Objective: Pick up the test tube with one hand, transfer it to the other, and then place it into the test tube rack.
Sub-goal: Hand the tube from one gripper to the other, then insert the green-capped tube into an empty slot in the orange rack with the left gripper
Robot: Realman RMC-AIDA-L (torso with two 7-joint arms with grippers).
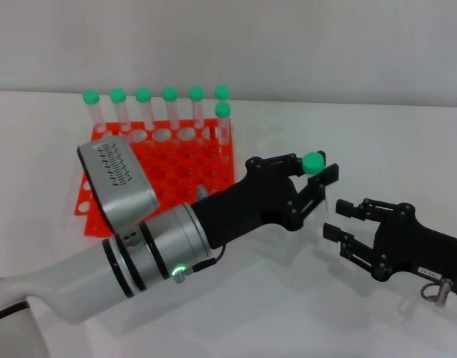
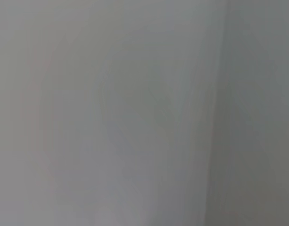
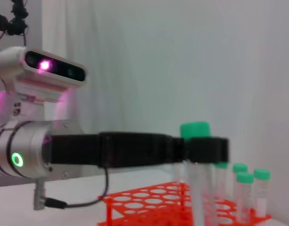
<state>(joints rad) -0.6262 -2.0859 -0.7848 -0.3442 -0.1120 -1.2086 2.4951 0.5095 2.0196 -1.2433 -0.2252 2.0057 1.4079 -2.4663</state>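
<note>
My left gripper point(image 1: 316, 174) is shut on the test tube, whose green cap point(image 1: 313, 162) sticks up between the fingers. It is held in the air to the right of the orange-red test tube rack point(image 1: 185, 170). The right wrist view shows the tube upright, with its cap point(image 3: 195, 130) above the black fingers point(image 3: 206, 149) and its clear body point(image 3: 197, 190) hanging below. My right gripper point(image 1: 335, 217) is open and empty, just right of and below the left gripper, and apart from the tube. The left wrist view shows only a blank grey surface.
Several other green-capped tubes point(image 1: 144, 109) stand in the rack's back row and right side, and they also show in the right wrist view point(image 3: 244, 193). The rack point(image 3: 149, 203) stands on a white table point(image 1: 273, 298) in front of a pale wall.
</note>
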